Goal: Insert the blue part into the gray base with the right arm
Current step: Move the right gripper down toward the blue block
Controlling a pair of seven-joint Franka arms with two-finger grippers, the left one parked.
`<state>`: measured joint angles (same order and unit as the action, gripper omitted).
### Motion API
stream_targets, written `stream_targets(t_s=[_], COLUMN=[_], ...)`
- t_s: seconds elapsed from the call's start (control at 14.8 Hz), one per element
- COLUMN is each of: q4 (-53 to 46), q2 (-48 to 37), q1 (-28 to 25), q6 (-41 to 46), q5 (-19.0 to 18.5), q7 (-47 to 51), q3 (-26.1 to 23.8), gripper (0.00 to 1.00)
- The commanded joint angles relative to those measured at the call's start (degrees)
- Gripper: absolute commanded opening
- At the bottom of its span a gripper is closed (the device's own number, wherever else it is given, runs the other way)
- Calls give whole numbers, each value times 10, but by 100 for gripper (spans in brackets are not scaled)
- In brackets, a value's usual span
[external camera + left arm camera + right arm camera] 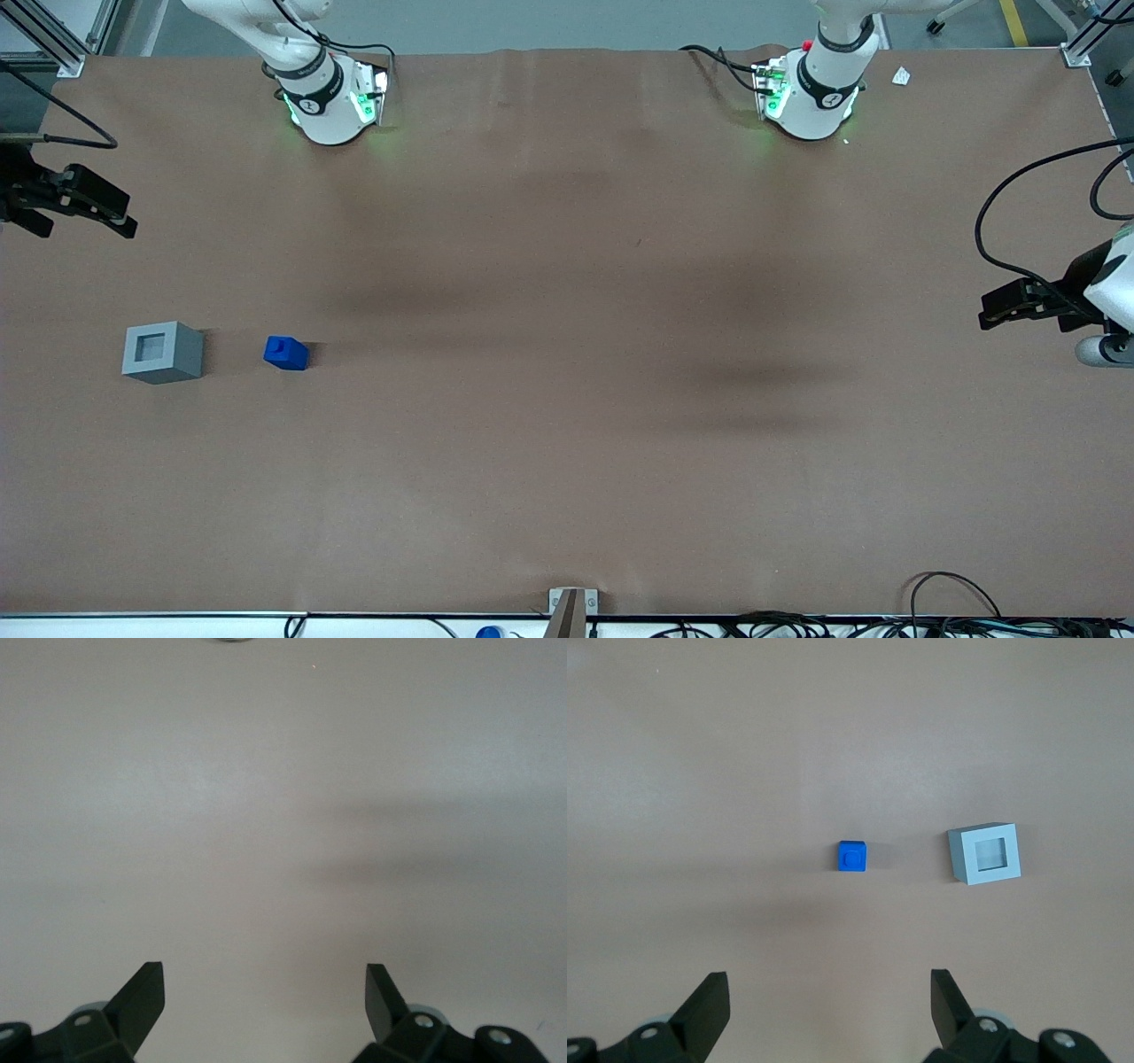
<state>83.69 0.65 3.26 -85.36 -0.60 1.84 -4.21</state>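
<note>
The blue part [285, 353] stands on the brown table, knob end up, also seen in the right wrist view [851, 856]. The gray base [162, 351] stands beside it, a short gap apart, nearer the working arm's end of the table, socket facing up [985, 853]. My right gripper [84, 213] hangs above the table at the working arm's end, farther from the front camera than both objects. In the right wrist view it [830, 979] is open and empty, well apart from both parts.
The two arm bases [332, 97] [811, 97] stand at the table's edge farthest from the front camera. A small white scrap [901, 76] lies near the parked arm's base. Cables [948, 611] run along the table edge nearest the front camera.
</note>
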Motion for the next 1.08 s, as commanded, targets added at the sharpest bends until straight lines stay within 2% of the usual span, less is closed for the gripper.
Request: stream_targets(t_s=[0.0, 0.67, 1.01], q4=[1, 27, 101], q2=[-6, 31, 32], q1=[3, 1, 7], q6=[8, -6, -75], q5=[8, 9, 27], q7=[1, 2, 1], q3=[-1, -1, 1], gripper=[100, 100, 100])
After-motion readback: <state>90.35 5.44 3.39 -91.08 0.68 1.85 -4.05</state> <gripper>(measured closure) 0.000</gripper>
